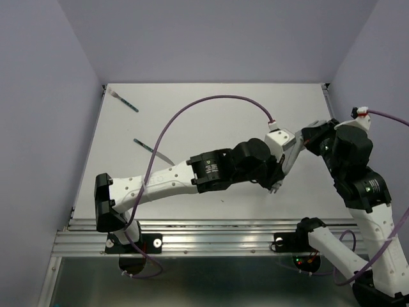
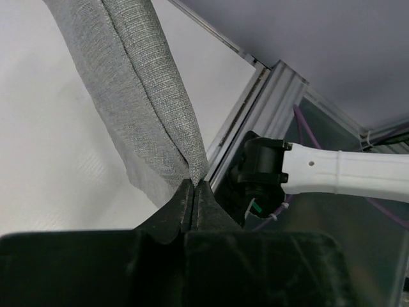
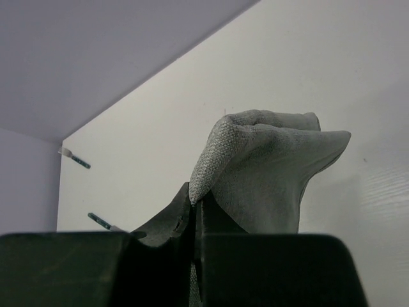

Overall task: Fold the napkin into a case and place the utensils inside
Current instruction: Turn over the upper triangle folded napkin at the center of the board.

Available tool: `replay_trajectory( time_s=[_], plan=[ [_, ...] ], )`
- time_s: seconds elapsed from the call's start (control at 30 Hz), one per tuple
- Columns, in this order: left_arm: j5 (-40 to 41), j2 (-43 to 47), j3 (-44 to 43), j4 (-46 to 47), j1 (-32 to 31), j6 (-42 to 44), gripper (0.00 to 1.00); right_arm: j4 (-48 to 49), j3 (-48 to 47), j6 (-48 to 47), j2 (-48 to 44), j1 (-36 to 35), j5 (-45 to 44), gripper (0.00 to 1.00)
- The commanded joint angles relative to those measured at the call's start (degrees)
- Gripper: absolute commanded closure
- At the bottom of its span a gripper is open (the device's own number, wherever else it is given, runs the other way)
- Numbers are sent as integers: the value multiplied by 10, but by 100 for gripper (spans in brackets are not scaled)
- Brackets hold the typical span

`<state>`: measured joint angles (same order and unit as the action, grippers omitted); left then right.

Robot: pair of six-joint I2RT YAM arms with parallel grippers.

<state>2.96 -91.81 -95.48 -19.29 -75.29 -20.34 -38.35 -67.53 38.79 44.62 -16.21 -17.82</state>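
Closest to the left wrist camera are the dark fingers of my left gripper (image 2: 193,185), pressed together on one end of the napkin (image 2: 137,83). From this pinch the grey cloth runs up and to the left in the picture as a long folded band, with the white table (image 2: 38,166) behind it. On the right I see the metal rail (image 2: 271,96) at the table edge and a white link of my right arm (image 2: 345,174).

At the right wrist camera, my right gripper (image 3: 193,199) is also clenched, and it grasps another part of the same napkin. The cloth stands over the fingertips in a bunched lump. At the left of the table lie two utensils, both well apart from the cloth: the far utensil (image 3: 77,158) by the back wall and the near utensil (image 3: 102,221) closer to me.

From the top camera, my left arm (image 1: 172,179) reaches across to the right, and both wrists meet over the middle-right part of the table. The napkin is almost hidden under them. Both utensils lie on the left side, apart from each other.
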Motion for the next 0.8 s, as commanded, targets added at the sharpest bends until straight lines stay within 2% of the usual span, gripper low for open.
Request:
replay_trajectory(
  time_s=[0.0,0.2,0.37,0.5,0.6,0.77],
  plan=[
    [-2,-16,-29,21,-26,-20,100,-50,0,-5,-40,1,-47,99],
    [-50,-32,1,65,-31,-29,100,-86,10,-18,-48,1,-67,99],
    [-105,-45,38,108,-11,-28,100,-47,8,-42,35,1,-56,99],
    [-171,-27,115,182,43,-35,100,21,-4,-68,141,1,-19,99],
    [-221,-5,195,242,115,-43,100,80,-24,-73,247,1,30,99],
    [-264,3,266,269,215,-40,100,173,-73,-66,395,1,114,99]
  ],
)
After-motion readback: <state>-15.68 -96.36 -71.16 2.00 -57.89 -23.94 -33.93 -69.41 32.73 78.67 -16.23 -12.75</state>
